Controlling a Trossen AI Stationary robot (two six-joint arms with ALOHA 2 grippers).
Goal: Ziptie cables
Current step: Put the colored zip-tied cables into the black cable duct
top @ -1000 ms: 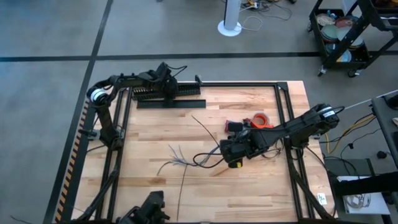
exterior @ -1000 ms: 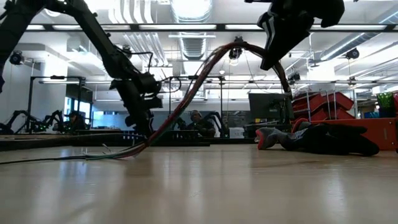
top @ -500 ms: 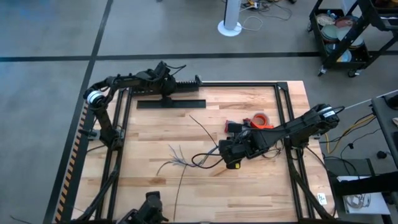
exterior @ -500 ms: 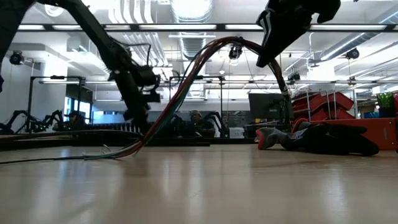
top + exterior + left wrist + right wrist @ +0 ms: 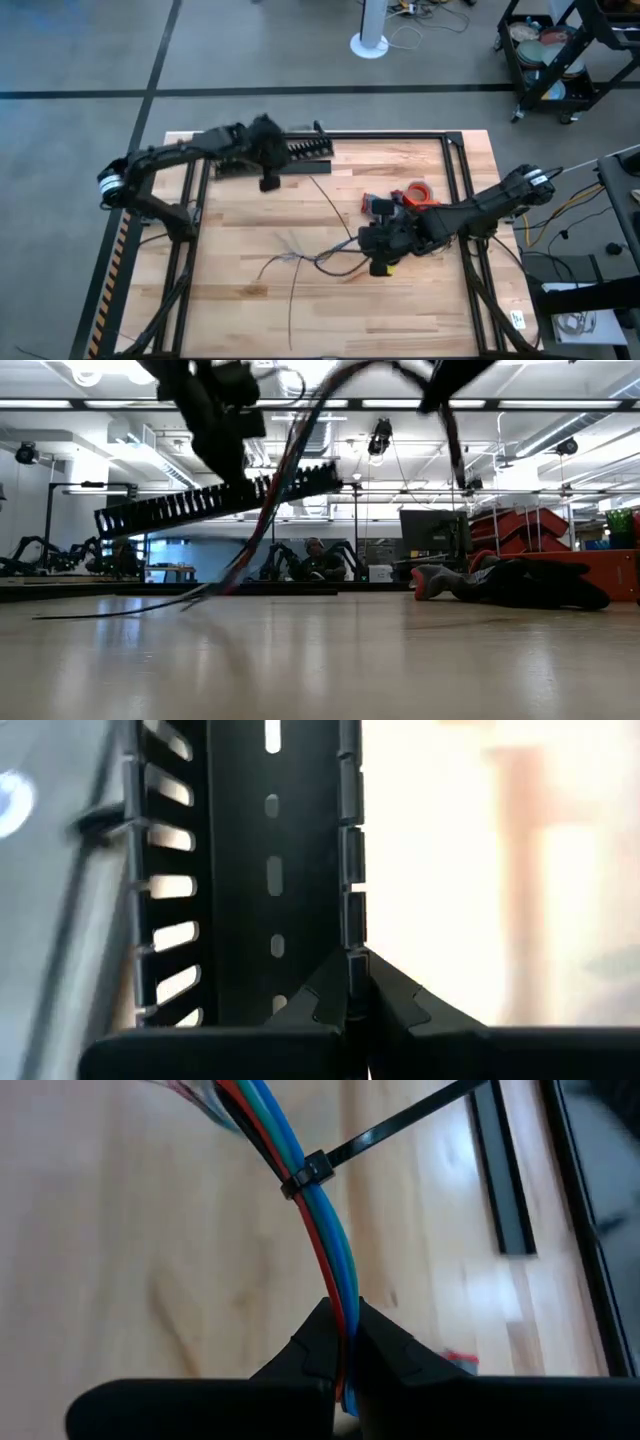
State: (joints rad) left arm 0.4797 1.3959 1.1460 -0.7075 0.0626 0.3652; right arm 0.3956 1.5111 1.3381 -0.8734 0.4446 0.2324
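The table (image 5: 240, 210) had a black duct (image 5: 215, 503) lifted over its far edge, pinched tight in the left claw (image 5: 268, 178). Nearer the middle, the right claw (image 5: 378, 256) squeezed the cables (image 5: 322, 1240), with a ziptie (image 5: 385, 1130) wrapped around them.

red, blue, green cables (image 5: 322, 1230), black ziptie (image 5: 385, 1128)

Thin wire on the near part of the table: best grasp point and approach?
Grip the thin wire near its middle, descending from above with fingers across its width. It lies flat and straight on the table, running out of the cables, so mid-length seems clearest. The right gripper is shut on the cables; the left gripper holds the black duct.
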